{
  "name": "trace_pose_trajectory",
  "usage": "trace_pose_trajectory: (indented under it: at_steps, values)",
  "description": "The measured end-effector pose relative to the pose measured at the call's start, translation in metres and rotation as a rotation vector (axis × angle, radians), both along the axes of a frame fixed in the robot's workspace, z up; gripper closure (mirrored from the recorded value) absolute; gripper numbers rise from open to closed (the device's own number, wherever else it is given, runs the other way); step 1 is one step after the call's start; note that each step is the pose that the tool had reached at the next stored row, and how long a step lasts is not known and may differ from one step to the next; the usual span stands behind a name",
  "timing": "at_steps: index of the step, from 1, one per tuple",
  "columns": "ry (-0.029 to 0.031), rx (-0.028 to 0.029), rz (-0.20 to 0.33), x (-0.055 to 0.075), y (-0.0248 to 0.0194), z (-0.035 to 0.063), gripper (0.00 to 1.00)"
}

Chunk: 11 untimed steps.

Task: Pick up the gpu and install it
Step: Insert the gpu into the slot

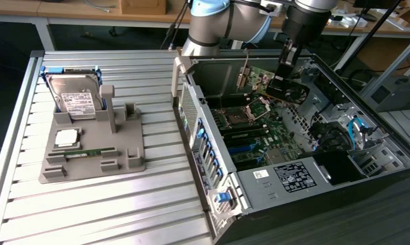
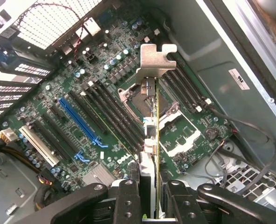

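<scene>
Seen in the exterior view, the ribbed grey metal table [image 1: 123, 204] carries a grey plastic holder tray [image 1: 133, 163] at nine o'clock and an open black steel computer case [image 1: 191, 109] at three. On the tray, a boxy silver hard drive [image 1: 75, 97] stands at twelve, a square silver processor chip [image 1: 67, 137] lies mid-tray, and a narrow green RAM stick [image 1: 89, 151] lies at its six. Inside the case, the black gripper [image 2: 149, 196] clasps the dark flat gpu card [image 2: 153, 116] above the green motherboard [image 2: 82, 84].

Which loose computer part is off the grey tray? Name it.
The gpu, held in the gripper over the motherboard; hard drive and RAM stick sit on the tray.
</scene>
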State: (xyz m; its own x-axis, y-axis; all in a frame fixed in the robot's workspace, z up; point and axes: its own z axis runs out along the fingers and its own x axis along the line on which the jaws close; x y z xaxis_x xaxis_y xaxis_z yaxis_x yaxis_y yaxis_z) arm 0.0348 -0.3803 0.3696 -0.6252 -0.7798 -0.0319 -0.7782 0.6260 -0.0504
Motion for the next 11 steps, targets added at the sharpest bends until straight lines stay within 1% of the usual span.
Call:
trace_pose_trajectory:
  at_steps: [11]
  values:
    - [0.0000,0.0000,0.036,0.0000,0.0000,-0.0001,0.73]
